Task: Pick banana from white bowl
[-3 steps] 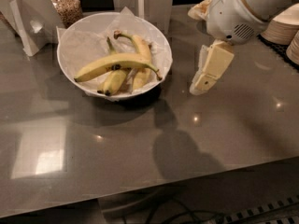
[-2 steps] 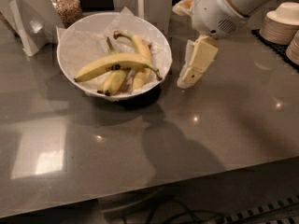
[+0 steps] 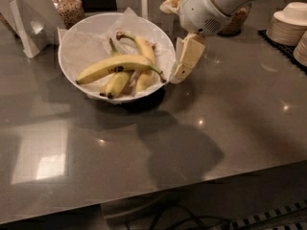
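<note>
The white bowl [image 3: 72,44] stands on the grey table, lined with crinkled white paper. In it lies the banana [image 3: 112,66], the longest one, curved across the top of two shorter bananas, its thin dark stem pointing right toward the rim. My gripper [image 3: 184,61] hangs just right of the bowl's right rim, above the table, close to the banana's stem end. It holds nothing that I can see.
A glass jar of grain [image 3: 67,6] stands behind the bowl, another jar [image 3: 237,18] behind the arm. A white folded stand [image 3: 29,25] is at the far left. Stacks of pale bowls [image 3: 288,23] sit at the right edge. The table's front edge runs along the bottom.
My gripper and arm have moved left, from well right of the bowl to right beside its rim. The bananas have not moved.
</note>
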Controlling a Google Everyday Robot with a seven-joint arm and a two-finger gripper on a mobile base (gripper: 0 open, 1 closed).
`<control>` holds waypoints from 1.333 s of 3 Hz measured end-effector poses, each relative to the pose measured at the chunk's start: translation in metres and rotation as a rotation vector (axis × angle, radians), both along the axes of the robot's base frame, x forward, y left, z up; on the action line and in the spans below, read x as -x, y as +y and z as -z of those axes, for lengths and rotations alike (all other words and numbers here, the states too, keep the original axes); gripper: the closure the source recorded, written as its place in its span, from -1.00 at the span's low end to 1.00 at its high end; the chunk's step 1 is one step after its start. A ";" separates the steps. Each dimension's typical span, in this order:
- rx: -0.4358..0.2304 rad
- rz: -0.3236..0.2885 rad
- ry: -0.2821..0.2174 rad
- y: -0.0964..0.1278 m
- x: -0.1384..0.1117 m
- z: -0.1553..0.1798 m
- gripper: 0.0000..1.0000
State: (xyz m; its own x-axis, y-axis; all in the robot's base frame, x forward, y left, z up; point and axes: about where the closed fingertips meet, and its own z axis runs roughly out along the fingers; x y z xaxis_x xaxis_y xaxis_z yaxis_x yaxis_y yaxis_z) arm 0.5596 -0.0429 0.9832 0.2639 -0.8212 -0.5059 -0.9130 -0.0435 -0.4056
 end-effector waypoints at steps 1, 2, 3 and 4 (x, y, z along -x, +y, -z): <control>0.000 -0.001 0.000 0.000 0.000 0.000 -1.00; -0.021 -0.028 0.002 0.016 -0.003 0.003 -1.00; -0.042 -0.061 0.007 0.036 -0.012 0.010 -1.00; -0.056 -0.083 0.016 0.048 -0.020 0.018 -1.00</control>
